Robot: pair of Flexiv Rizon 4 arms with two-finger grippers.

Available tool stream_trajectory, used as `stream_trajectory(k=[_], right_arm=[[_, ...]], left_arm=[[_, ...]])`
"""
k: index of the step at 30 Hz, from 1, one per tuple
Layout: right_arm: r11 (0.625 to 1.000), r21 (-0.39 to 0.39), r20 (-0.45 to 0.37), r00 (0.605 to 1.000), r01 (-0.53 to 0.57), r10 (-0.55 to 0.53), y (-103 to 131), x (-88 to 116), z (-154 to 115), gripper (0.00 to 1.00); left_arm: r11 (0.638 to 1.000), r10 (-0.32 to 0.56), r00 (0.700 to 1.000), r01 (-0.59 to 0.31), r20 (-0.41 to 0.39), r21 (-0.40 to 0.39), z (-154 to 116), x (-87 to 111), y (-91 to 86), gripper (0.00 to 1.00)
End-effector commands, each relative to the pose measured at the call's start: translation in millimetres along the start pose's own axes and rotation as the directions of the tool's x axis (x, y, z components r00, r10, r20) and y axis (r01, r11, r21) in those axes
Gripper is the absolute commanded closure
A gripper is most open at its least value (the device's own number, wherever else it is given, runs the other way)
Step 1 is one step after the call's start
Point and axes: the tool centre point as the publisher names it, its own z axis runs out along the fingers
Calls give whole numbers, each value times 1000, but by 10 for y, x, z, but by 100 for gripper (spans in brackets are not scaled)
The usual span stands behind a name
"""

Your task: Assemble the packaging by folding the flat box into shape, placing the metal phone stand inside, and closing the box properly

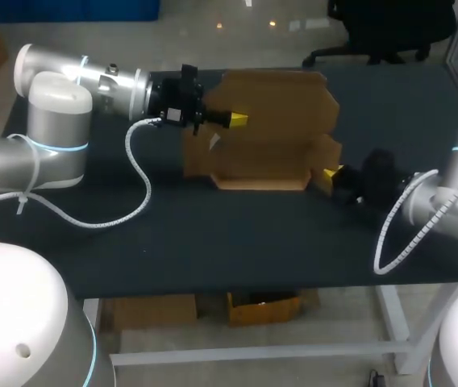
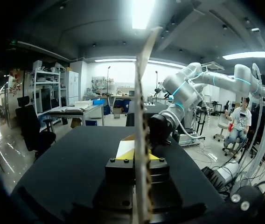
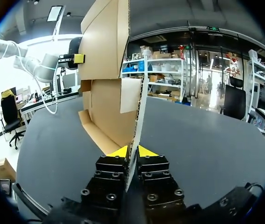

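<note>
Here, a half-folded brown cardboard box [image 1: 273, 129] stands upright on the black table [image 1: 213, 242], held between two grippers. The left gripper [image 1: 237, 120] pinches a panel at the box's upper left; its wrist view shows the cardboard edge-on between both yellow-tipped fingers. The right gripper [image 1: 331, 172] clamps a flap at the box's lower right corner, close to the tabletop.

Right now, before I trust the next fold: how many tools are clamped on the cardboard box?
2. The left tool clamps a panel edge at the left side of the cardboard box; the right tool clamps a flap at its near right corner.
</note>
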Motion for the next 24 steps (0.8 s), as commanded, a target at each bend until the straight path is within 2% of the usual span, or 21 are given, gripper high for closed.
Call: stream_trajectory(k=[1,5,16,21,24], right_arm=[[1000,-4,20,1000,0,0,-19,40,61,80],[1000,-4,34,999,-3,3,-21,52,59,78],[1000,-2,85,996,-10,10,-26,108,36,79],[1000,12,123,992,5,-7,-8,180,53,75],[1000,23,137,990,13,-16,-8,217,74,67]], left_arm=[[1000,0,1000,0,0,1,30,1,26,100],[1000,0,1000,0,0,1,30,1,26,100],[1000,0,1000,0,0,1,30,1,26,100],[1000,0,1000,0,0,1,30,1,26,100],[1000,0,1000,0,0,1,30,1,26,100]])
